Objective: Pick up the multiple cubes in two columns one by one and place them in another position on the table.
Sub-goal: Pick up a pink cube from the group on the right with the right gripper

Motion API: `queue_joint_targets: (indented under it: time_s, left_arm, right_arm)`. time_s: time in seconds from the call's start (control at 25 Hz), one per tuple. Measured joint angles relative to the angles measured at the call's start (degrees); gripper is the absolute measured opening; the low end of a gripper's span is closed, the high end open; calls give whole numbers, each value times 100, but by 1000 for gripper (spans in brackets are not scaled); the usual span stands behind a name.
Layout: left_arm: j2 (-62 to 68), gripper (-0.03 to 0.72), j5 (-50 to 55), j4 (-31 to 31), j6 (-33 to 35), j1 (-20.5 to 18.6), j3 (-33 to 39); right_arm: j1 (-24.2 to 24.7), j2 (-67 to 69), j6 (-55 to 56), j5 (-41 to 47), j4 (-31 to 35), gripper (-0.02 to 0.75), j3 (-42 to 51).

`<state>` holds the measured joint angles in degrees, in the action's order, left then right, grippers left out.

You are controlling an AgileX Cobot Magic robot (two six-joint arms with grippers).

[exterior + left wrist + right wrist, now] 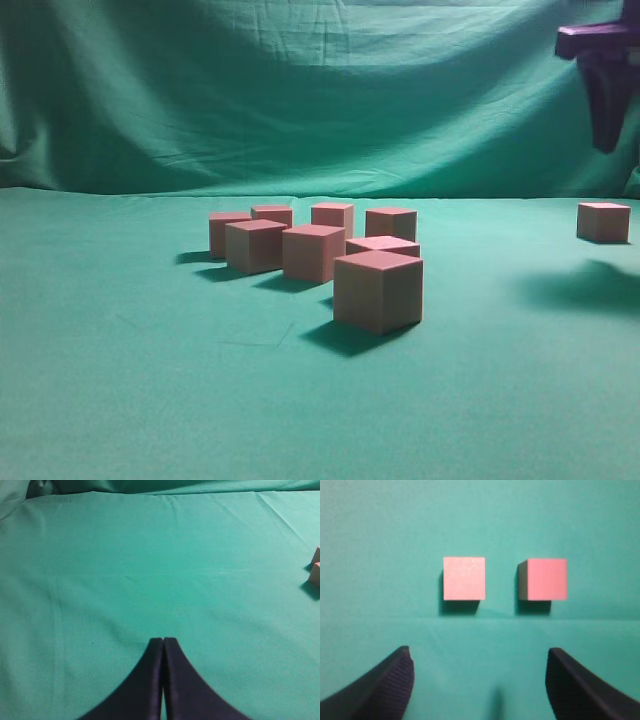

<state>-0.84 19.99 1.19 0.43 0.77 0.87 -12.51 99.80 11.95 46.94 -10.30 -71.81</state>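
On the green table point(150, 380), eight salmon-pink cubes point(313, 252) sit bunched in two rough columns near the middle, the nearest cube point(378, 290) largest in view. A lone cube point(603, 221) rests well apart to the right of that cluster. Above it hangs the right gripper point(480, 680), jaws spread wide and empty, looking down on two cubes side by side. The left gripper point(163, 645), away from the cluster, holds its fingers pressed together on nothing.
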Motion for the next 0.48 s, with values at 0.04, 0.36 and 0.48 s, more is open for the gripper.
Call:
queue_joint_targets:
  time_s: [0.04,0.36,0.48]
  left_arm:
    - [0,0,0,0,0,0,0]
    - [0,0,0,0,0,0,0]
    - [0,0,0,0,0,0,0]
  right_arm:
    - [0,118,-28,-39,0,533,-92]
    - [0,1073,-49,-157,0,533,-793]
    - [0,1369,-49,-196,0,533,-887]
